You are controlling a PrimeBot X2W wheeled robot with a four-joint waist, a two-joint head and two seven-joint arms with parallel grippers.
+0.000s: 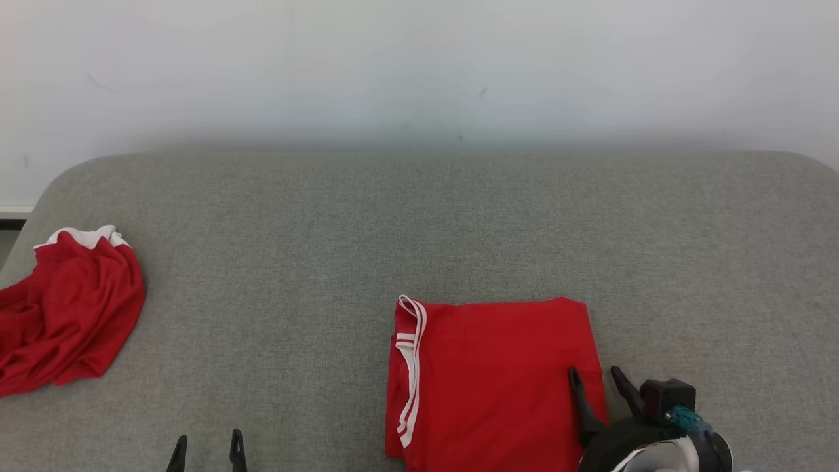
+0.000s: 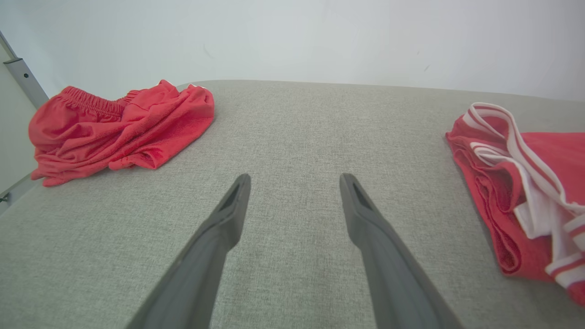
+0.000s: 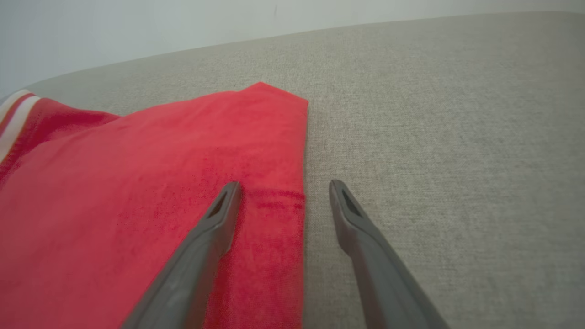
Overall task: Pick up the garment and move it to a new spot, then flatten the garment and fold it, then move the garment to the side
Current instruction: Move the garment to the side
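White-trimmed red cloth garment (image 1: 498, 380) folded flat into a neat rectangle; left gripper (image 1: 209, 436), right gripper (image 1: 595, 371) jaws spread, empty.

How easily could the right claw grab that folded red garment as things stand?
Probably yes, quite easily. The right claw stands open at the right edge of the folded red garment, one finger above the cloth, the other above the grey surface, with nothing between.
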